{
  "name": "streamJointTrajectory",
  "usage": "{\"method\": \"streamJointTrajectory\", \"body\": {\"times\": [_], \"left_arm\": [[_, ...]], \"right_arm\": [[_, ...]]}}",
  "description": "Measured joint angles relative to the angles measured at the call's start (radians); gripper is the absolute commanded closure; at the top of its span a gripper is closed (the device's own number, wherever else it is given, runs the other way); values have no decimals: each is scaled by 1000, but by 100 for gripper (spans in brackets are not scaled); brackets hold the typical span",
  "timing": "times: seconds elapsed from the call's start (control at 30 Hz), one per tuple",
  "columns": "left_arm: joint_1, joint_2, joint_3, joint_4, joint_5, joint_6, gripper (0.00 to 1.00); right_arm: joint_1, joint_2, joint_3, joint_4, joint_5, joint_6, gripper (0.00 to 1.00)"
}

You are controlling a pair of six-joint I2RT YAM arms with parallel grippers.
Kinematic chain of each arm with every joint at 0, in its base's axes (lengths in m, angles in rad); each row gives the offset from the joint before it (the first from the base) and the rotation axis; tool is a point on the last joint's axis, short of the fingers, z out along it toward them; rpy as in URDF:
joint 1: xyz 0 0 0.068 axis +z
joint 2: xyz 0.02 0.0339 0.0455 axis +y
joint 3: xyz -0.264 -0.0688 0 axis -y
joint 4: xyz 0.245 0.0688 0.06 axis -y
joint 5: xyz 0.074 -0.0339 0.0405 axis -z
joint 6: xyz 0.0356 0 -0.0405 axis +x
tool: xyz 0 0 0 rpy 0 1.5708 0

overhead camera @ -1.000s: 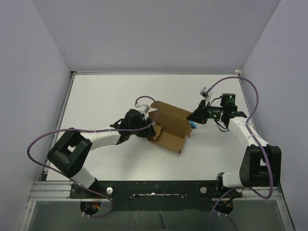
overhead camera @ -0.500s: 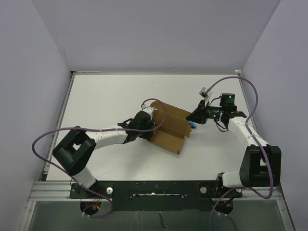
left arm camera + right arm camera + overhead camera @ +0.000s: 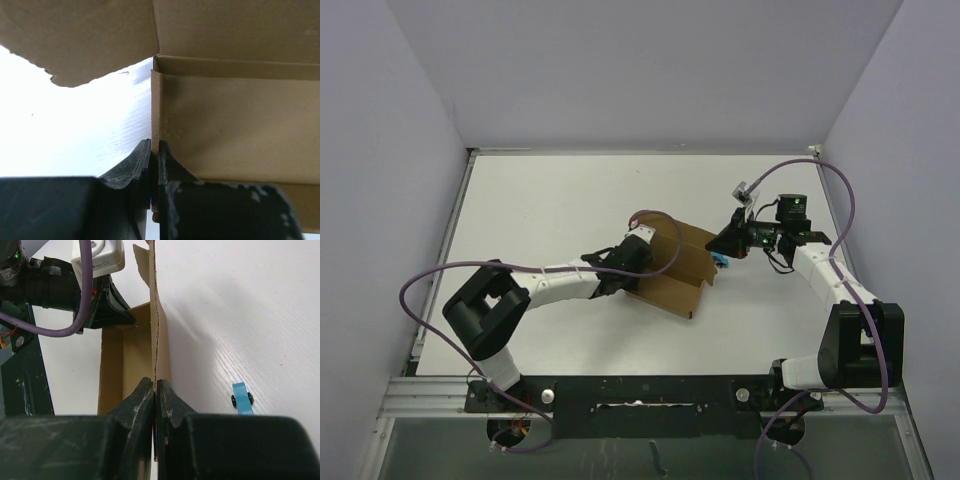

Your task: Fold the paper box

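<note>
The paper box [image 3: 678, 285] is a brown cardboard piece lying partly folded on the white table [image 3: 540, 210], between my two arms. My left gripper [image 3: 648, 268] is at its left side. In the left wrist view this gripper [image 3: 155, 149] is shut on the thin upright edge of a wall of the paper box [image 3: 235, 125]. My right gripper [image 3: 720, 243] is at the box's right end. In the right wrist view it [image 3: 155, 385] is shut on the edge of an upright flap of the paper box [image 3: 131, 365].
A tiny blue object [image 3: 721, 262] lies on the table just right of the box, also seen as the blue object [image 3: 243, 398] beside my right fingers. Purple cables loop from both arms. Grey walls enclose the table on three sides.
My left arm has reached to the right to the box's left side, and its jaws have closed on the wall edge. The right arm has not moved.
</note>
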Motion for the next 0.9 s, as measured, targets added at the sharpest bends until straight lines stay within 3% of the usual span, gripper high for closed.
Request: {"method": "streamJointTrajectory", "body": {"times": [0.13, 0.27, 0.4, 0.9], "left_arm": [[-21, 12, 27, -37, -47, 14, 100], [-27, 31, 53, -58, -60, 19, 78], [-27, 31, 57, -74, -63, 23, 69], [-27, -37, 33, -64, -40, 0, 60]], "right_arm": [[5, 0, 0, 0, 0, 0, 100], [5, 0, 0, 0, 0, 0, 100], [5, 0, 0, 0, 0, 0, 100], [5, 0, 0, -3, 0, -2, 100]]}}
